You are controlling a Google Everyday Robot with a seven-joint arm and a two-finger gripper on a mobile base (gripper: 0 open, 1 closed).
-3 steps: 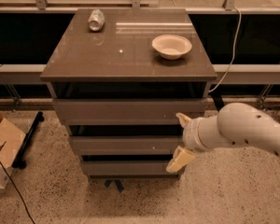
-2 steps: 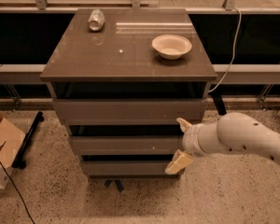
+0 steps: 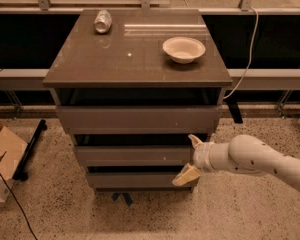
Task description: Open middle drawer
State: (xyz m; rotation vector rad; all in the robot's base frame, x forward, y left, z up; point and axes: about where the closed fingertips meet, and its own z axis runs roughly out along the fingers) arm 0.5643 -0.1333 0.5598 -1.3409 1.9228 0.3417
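The middle drawer (image 3: 132,155) is a wide, low grey-brown front panel with a tiny white speck right of centre, set between the taller top drawer (image 3: 137,119) and the lowest drawer (image 3: 135,179) of the cabinet. My gripper (image 3: 191,158) is at the drawer's right end, on a white arm coming in from the right. Its fingers are spread, one fingertip (image 3: 194,140) above the panel's top edge and the other (image 3: 186,176) below it, against the lowest front. It holds nothing.
On the tabletop (image 3: 135,54) stand a white bowl (image 3: 184,49) at the right and a metal can (image 3: 103,21) at the back left. A cardboard box (image 3: 2,156) sits on the floor at left. A cable (image 3: 242,64) hangs at right. A railing runs behind.
The arm has slid a little left, bringing the gripper closer in over the right end of the middle drawer. The drawers have not moved.
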